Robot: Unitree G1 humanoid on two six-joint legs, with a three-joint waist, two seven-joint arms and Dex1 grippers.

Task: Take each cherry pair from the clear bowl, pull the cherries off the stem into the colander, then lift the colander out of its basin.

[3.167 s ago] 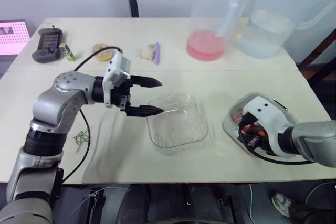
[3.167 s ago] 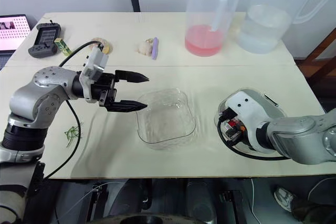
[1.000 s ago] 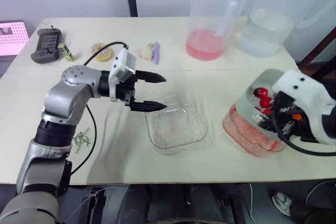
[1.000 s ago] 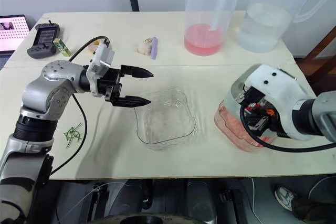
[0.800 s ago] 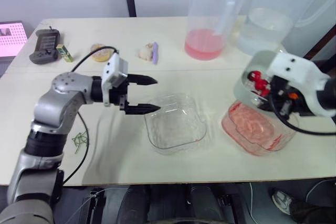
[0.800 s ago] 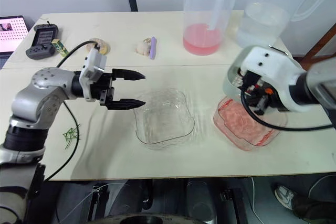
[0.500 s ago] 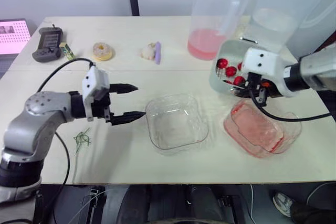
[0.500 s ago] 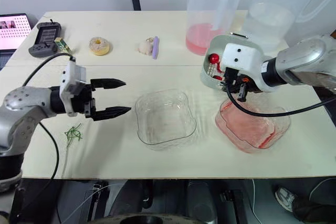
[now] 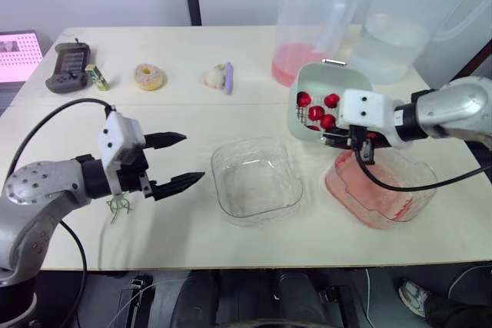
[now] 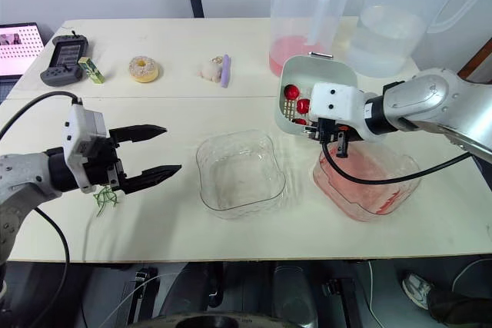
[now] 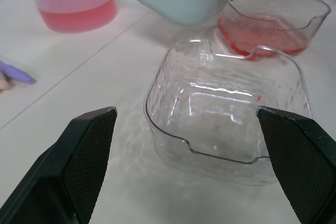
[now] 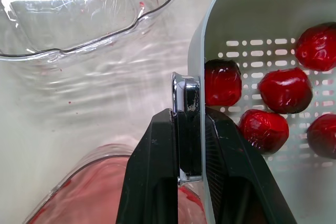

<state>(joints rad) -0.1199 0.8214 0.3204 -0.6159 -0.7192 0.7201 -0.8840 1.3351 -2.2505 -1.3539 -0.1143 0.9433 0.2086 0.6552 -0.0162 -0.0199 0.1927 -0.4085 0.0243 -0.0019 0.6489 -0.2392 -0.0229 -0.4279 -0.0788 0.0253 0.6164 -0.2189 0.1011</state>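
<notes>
Right wrist view: right gripper (image 12: pixel 187 118) is clamped on the colander (image 12: pixel 247 3) rim, wall pinched between its fingers. The colander hangs clear of the basin (image 9: pixel 384 193), above its far-left edge, tipped with its mouth toward the robot, cherries (image 12: pixel 276 88) inside. Basin holds pink water. Bowl (image 9: pixel 256 182) empty. Left gripper (image 9: pixel 194 157) gapes wide, near the bowl, not touching.

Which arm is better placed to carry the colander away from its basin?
Right. The right pincer is shut on the rim of the colander, which it holds tilted, out of the basin, with the cherries inside. The left pincer is open and apart from it, beyond the clear bowl.
</notes>
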